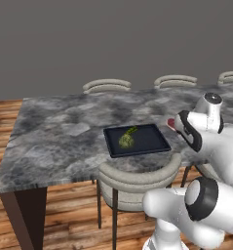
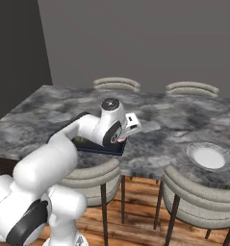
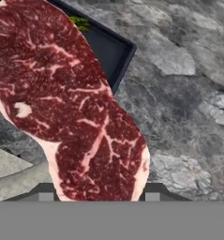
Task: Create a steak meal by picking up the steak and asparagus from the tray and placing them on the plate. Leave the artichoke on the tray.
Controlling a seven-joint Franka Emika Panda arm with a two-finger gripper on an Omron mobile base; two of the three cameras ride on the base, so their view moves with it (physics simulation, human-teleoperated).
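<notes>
In the hand view the steak (image 3: 71, 103), red marbled meat with a pale fat edge, hangs large between the fingertips of my gripper (image 3: 99, 194), which is shut on it. From the left base view the steak (image 1: 170, 122) shows as a red bit at the gripper (image 1: 175, 125), just right of the black tray (image 1: 149, 141) and above the table. On the tray lie the yellow-green artichoke (image 1: 126, 141) and the thin green asparagus (image 1: 132, 130). The pale round plate (image 2: 209, 157) rests on the table far to the right of the gripper (image 2: 132, 126).
A grey marble table (image 1: 64, 132) carries everything. Padded chairs stand along the near edge (image 1: 137, 178) and the far edge (image 1: 106, 86). One near chair (image 2: 198, 192) sits right below the plate. A tray corner (image 3: 114, 51) and an asparagus tip (image 3: 79, 22) show behind the steak.
</notes>
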